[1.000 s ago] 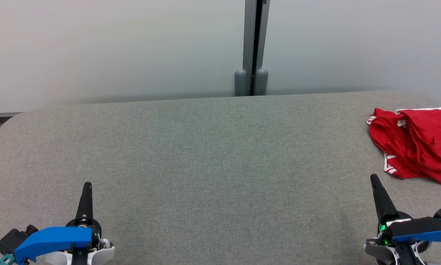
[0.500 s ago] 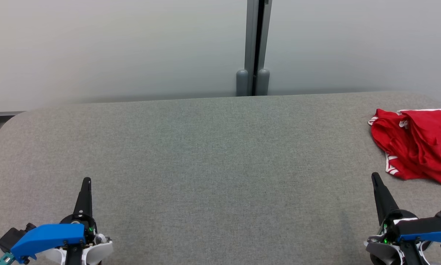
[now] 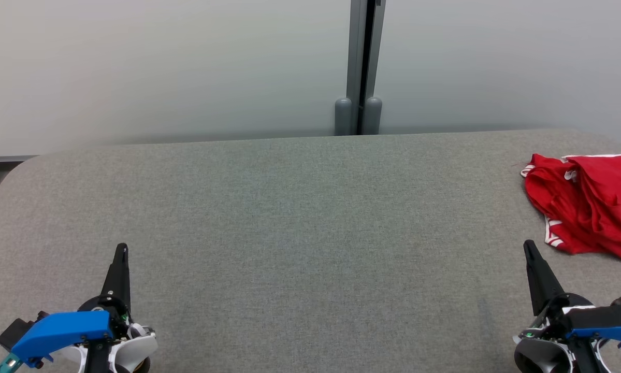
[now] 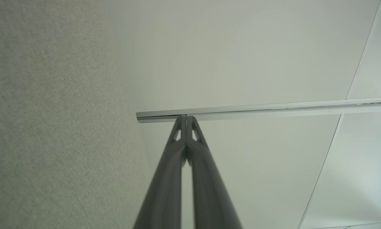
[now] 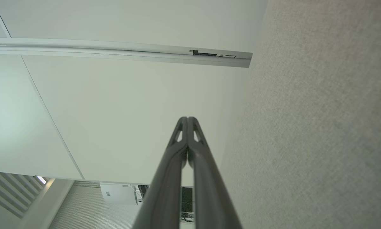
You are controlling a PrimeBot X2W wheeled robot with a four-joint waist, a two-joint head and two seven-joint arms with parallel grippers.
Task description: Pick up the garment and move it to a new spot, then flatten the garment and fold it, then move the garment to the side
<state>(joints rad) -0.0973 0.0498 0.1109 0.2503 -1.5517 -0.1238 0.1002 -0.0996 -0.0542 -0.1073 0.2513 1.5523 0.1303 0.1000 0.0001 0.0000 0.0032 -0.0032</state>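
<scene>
Your garment (image 3: 592, 204) is a bright red piece of cloth with narrow white trim along some of its edges. It lies crumpled in a loose heap, full of folds and creases, not spread flat. You will find it on the grey fabric surface (image 3: 289, 217), at the far right of the head view, where the picture's right edge cuts it off.

I held the left gripper (image 3: 121, 250) pressed closed and empty, aimed forward. The right gripper (image 3: 528, 246) sat likewise.
</scene>
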